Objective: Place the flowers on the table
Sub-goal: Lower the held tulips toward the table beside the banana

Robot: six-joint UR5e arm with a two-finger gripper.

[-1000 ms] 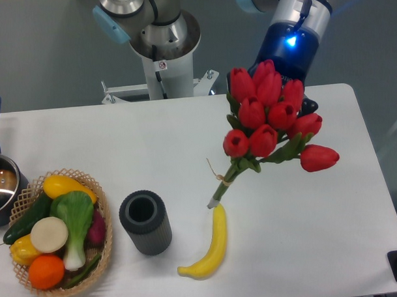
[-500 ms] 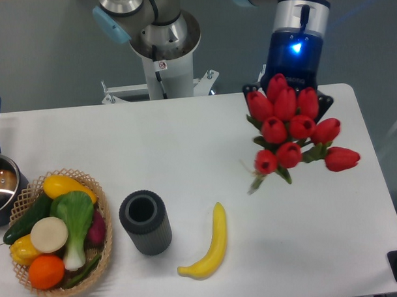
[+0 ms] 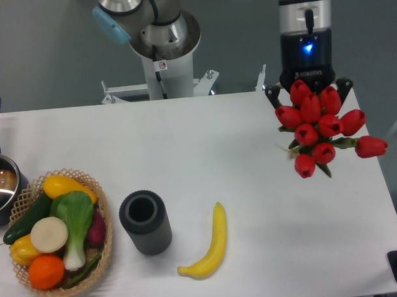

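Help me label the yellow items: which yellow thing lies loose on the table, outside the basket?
The banana, lying on the table right of the dark cylinder; the other yellow produce sits in the basket.

Single fixed camera, high, looking steeply down at the table (image 3: 205,142), facing the arm's base (image 3: 162,52)

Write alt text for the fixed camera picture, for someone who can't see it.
A robot gripper holds a bunch of red tulips above the right side of a white table. On the table lie a banana, a dark ribbed cylinder standing open end up, a wicker basket of vegetables and, at the left edge, a pot.
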